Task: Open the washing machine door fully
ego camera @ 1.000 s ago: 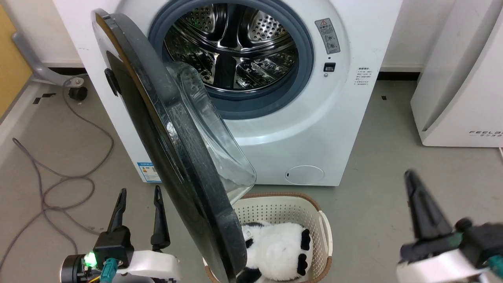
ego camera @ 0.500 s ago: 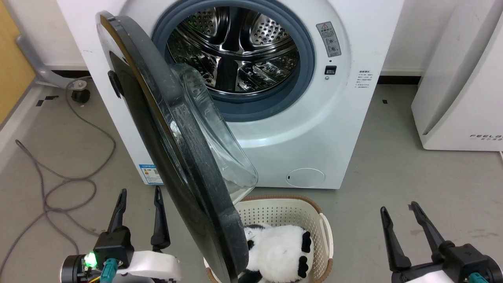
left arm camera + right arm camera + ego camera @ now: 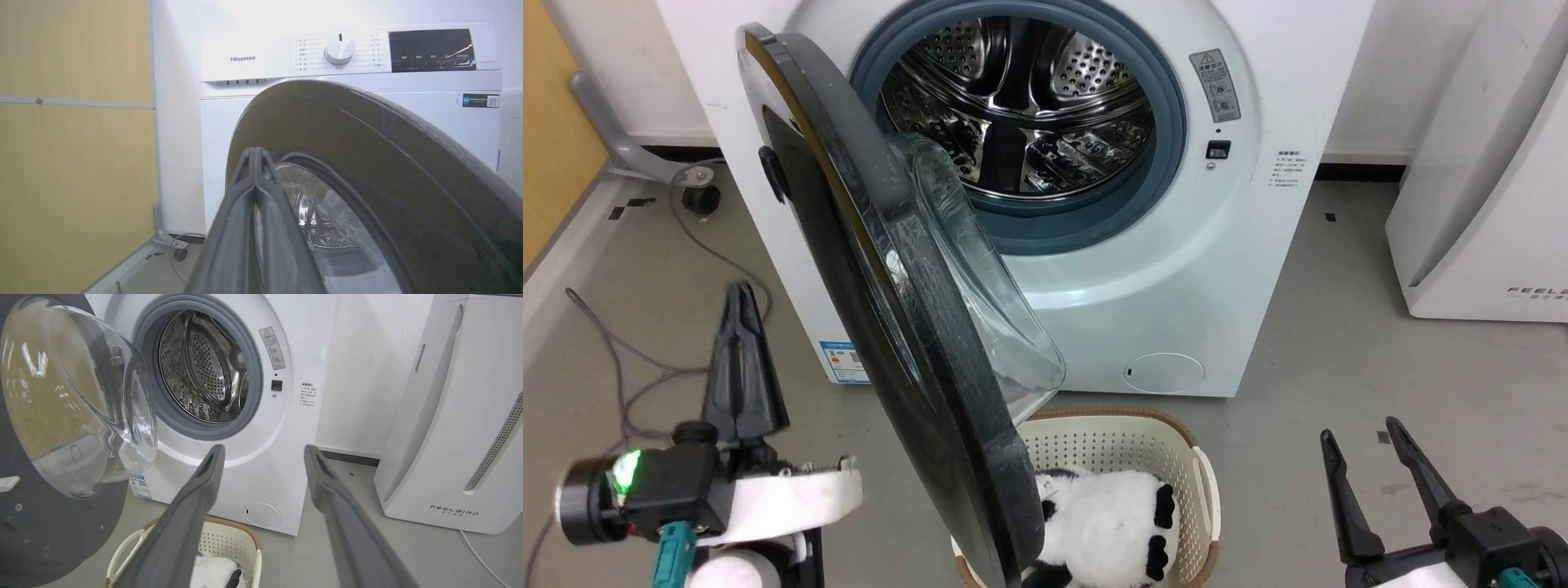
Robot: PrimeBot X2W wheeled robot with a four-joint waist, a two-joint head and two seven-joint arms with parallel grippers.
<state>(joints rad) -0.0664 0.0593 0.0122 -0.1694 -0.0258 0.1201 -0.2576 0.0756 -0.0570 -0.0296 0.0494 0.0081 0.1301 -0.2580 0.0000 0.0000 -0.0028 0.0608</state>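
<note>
The washing machine door [image 3: 849,245] stands partly open, edge-on to me, its glass bowl [image 3: 968,278] facing the drum [image 3: 1021,106] of the white washing machine [image 3: 1143,269]. My left gripper [image 3: 739,292] is shut and empty, pointing forward and a little up to the left of the door's black outer face and apart from it. From the left wrist, the joined fingertips [image 3: 255,150] point at the door [image 3: 367,143] below the control panel of the washing machine [image 3: 245,61]. My right gripper [image 3: 1361,431] is open and low at the right; through its open span [image 3: 263,451] the right wrist view shows the front of the washing machine [image 3: 261,465].
A cream basket [image 3: 1127,433] with a black-and-white plush [image 3: 1103,523] sits on the floor under the door's lower edge. A white FEELBIRD appliance [image 3: 1486,204] stands at the right. A grey cable [image 3: 613,347] lies on the floor at the left, beside a yellow panel [image 3: 556,122].
My left gripper went from open to shut, turned slightly and rose to the left. My right gripper dropped to the lower right a second ago and has held since. The camera shifted slightly.
</note>
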